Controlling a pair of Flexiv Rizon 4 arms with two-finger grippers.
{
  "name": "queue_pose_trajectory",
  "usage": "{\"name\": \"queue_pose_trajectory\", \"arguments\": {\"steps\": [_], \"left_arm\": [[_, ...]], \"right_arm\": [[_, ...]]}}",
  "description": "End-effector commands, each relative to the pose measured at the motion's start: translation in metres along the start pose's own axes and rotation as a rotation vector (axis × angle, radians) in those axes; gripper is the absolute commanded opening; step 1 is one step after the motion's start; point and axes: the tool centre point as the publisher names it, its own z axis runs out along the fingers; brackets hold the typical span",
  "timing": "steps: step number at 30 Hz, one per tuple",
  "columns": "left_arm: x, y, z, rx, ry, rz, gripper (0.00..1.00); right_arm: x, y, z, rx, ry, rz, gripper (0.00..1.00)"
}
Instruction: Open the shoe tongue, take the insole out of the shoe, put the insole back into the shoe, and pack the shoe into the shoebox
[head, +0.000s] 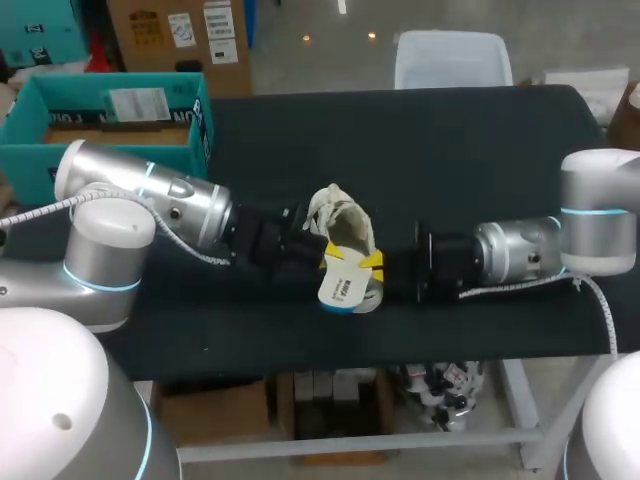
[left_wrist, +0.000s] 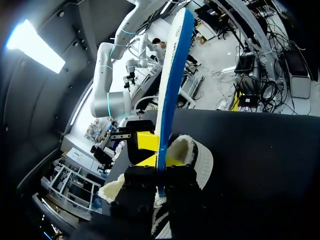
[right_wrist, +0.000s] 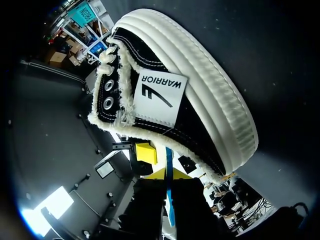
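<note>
White insole (left_wrist: 172, 75), one — pinched (left claw (left_wrist: 161, 164), right claw (right_wrist: 169, 175)).

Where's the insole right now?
Head view, mid-table: the insole is at the near end of the shoe, between the left hand and right hand.

Bright, even light from above on the black table (head: 470, 140), hardly a shadow; a ceiling lamp (left_wrist: 36, 46) glares white in both wrist views.

Black table (head: 480, 150) bears a shoe (head: 340, 215) near its front middle
</note>
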Motion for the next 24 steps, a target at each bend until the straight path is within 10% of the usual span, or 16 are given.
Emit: {"name": "queue_pose_trajectory", "arguments": {"steps": [1,23,24], "left_arm": [[-0.004,0.003,0.006,0.002,0.002,0.000,0.00],[-0.002,0.028,0.019,0.027,0.017,-0.042,0.00],[-0.003,0.027,0.019,0.028,0.016,-0.040,0.00]], "right_arm": [[0.004,0.004,0.000,-0.010,-0.012,0.001,0.00],[0.010,0.022,-0.002,-0.046,-0.025,0.010,0.00],[0.010,0.019,-0.003,-0.051,-0.021,0.009,0.42]]}}
